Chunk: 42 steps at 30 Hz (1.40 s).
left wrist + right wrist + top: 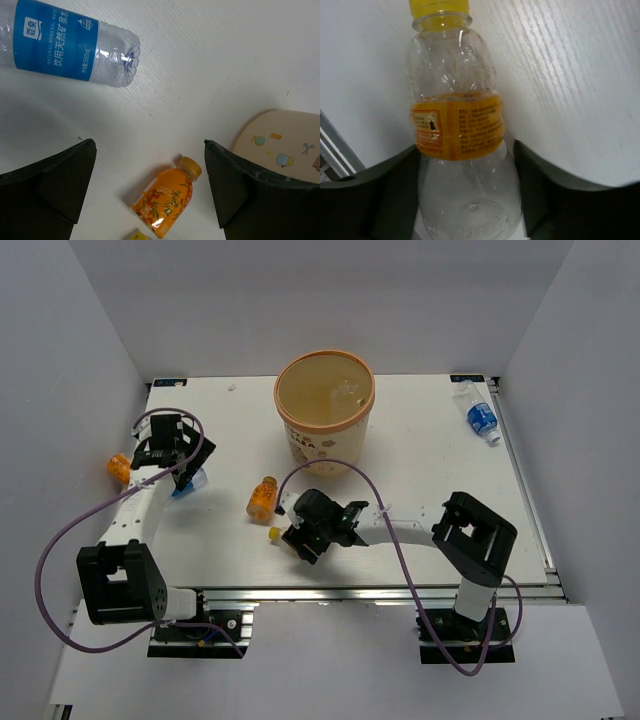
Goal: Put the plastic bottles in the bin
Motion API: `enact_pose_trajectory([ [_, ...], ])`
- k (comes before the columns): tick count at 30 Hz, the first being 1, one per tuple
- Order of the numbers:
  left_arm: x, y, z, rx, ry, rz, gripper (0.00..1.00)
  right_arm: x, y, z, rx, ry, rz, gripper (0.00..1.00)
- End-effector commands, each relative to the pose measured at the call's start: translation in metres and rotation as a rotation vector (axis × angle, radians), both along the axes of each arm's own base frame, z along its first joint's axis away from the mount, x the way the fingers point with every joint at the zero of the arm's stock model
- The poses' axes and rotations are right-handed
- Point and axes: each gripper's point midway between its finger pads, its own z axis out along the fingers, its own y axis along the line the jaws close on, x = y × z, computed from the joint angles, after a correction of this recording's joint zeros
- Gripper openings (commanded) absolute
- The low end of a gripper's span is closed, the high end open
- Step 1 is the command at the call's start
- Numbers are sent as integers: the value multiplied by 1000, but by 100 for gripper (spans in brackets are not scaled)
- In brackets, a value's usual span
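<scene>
The right gripper sits low over the near middle of the white tabletop. Its jaws clasp the clear plastic bottle with a yellow cap and an orange label band, one finger against each side of its lower body. This bottle lies on its side with its long axis running left to right and its cap pointing left, away from the wrist.

Just beyond it lies the small bottle of orange liquid with an orange cap. Its long axis runs near to far, with the cap toward the large round tan-orange paper bin, which stands upright at the far middle.

The left gripper hovers at the left side with its jaws wide apart. Near it the clear ribbed bottle with a blue label lies on its side, its base toward the right of the left wrist view.

Another orange bottle lies at the tabletop's left edge. A second blue-labelled bottle lies near the far right corner, its long axis diagonal.
</scene>
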Motion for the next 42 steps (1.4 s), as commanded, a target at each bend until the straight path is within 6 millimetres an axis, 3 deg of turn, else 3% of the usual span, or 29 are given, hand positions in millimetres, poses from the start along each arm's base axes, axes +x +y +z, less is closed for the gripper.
enact_pose_trajectory([
  [1, -5, -7, 5, -31, -23, -19, 98, 4, -8, 13, -4, -25, -63, 57],
  [4, -1, -17, 1, -59, -28, -45, 98, 11, -12, 48, -6, -73, -64, 35],
  [5, 0, -20, -1, -57, -23, -55, 98, 14, -9, 73, 39, -105, -60, 26],
  [7, -1, -22, -4, -49, -13, -60, 98, 17, -7, 100, 95, -136, -55, 24],
  [10, 0, -24, -10, -45, 0, -65, 98, 27, -3, 167, 246, -213, -39, 24],
  [11, -1, -37, -12, -48, 4, -101, 98, 38, -7, 195, 312, -254, -57, 24],
  [13, 0, -45, -18, -56, 18, -124, 98, 58, -9, 247, 410, -325, -82, 24],
  [14, 1, -48, -19, -61, 20, -132, 98, 82, -22, 273, 468, -365, -141, 24],
  [16, 2, -54, -25, -62, 39, -149, 98, 98, -26, 319, 603, -388, -114, 25],
  [17, 3, -56, -27, -63, 45, -157, 98, 126, -43, 331, 635, -412, -176, 25],
  [19, 5, -59, -28, -60, 56, -165, 98, 150, -49, 368, 704, -473, -181, 25],
  [20, 5, -61, -29, -58, 58, -173, 98, 175, -52, 359, 670, -467, -213, 27],
  [24, 6, -64, -27, -47, 52, -178, 98, 225, -56, 350, 605, -441, -232, 30],
  [25, 7, -63, -25, -42, 49, -176, 98, 231, -56, 348, 605, -426, -222, 35],
  [26, 6, -64, -25, -41, 54, -176, 98, 246, -57, 343, 594, -416, -229, 48],
  [27, 6, -63, -26, -35, 57, -175, 98, 250, -55, 338, 586, -399, -223, 56],
  [28, 5, -62, -25, -29, 59, -172, 98, 250, -54, 330, 570, -379, -196, 71],
  [31, 5, -61, -25, -26, 58, -168, 98, 261, -52, 310, 523, -374, -178, 83],
  [33, 5, -62, -25, -27, 58, -169, 98, 267, -56, 296, 505, -361, -190, 84],
  [36, 5, -63, -27, -25, 61, -171, 98, 273, -63, 299, 565, -363, -164, 86],
  [37, 6, -65, -27, -24, 58, -176, 98, 265, -59, 293, 599, -323, -103, 86],
  [42, 12, -74, -28, -10, 71, -196, 98, 262, -63, 290, 696, -262, 18, 86],
])
